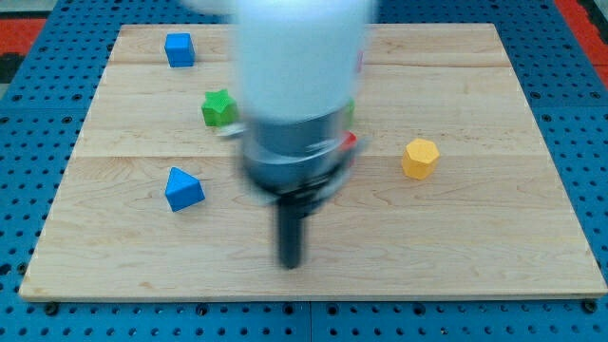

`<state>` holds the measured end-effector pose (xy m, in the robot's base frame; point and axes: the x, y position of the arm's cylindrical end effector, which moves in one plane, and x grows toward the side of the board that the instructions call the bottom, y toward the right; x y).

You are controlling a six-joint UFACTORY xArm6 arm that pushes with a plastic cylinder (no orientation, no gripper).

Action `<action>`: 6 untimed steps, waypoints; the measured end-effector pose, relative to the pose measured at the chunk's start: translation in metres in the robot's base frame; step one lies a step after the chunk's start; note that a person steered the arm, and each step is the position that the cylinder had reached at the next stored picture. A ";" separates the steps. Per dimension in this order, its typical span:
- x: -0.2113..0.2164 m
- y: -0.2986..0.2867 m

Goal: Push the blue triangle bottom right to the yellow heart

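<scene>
A blue triangle (183, 189) lies on the wooden board (475, 247) at the view's left, below the middle. My tip (291, 264) is the lower end of a dark rod, blurred, to the right of the triangle and a little lower, well apart from it. No yellow heart shows; the arm's white and grey body (299, 95) hides the board's centre. A yellow hexagon (419, 158) sits to the right of the arm.
A blue cube (179, 48) sits near the board's top left. A green block (219, 108) lies just left of the arm. A sliver of red (351, 142) and a sliver of green (351, 111) show at the arm's right edge.
</scene>
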<state>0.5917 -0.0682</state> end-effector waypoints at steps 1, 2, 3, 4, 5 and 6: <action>-0.009 -0.155; -0.080 -0.189; -0.091 -0.115; -0.084 -0.049; -0.084 0.007; -0.084 0.039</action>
